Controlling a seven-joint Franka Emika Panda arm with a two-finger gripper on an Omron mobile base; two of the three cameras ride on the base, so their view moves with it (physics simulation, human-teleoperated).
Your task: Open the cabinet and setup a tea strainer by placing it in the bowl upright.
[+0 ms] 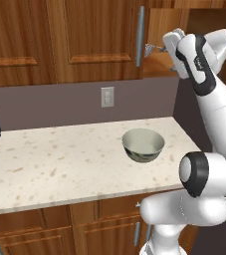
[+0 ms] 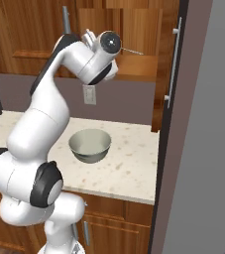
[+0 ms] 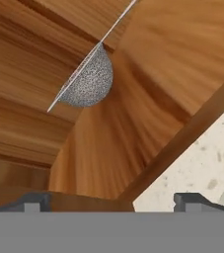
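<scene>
in the left base view the bowl (image 1: 143, 144) sits upright on the speckled counter (image 1: 59, 164), toward its right end, with nothing in it. above it the cabinet (image 1: 99, 40) has its left door shut with a long silver handle (image 1: 140, 36), while the right side stands open onto the wooden shelf (image 1: 159, 63). the arm reaches up to that shelf; the tool (image 1: 170, 44) is at the opening, and a thin piece of silvery metal pokes out just left of it, too small to tell apart clearly.

in the right base view the open cabinet door (image 2: 171, 79) swings out to the right, and the bowl (image 2: 89, 145) rests on the counter (image 2: 129, 163) below the raised wrist. a thin wire shows by the wrist at shelf height.

in the hand view the tea strainer (image 3: 88, 79) is inside the cabinet, its mesh dome against the wood and its thin handle running up to the right. the tool (image 3: 112, 200) is released, its two tips spread wide apart and well clear of the strainer, gripping nothing.
</scene>
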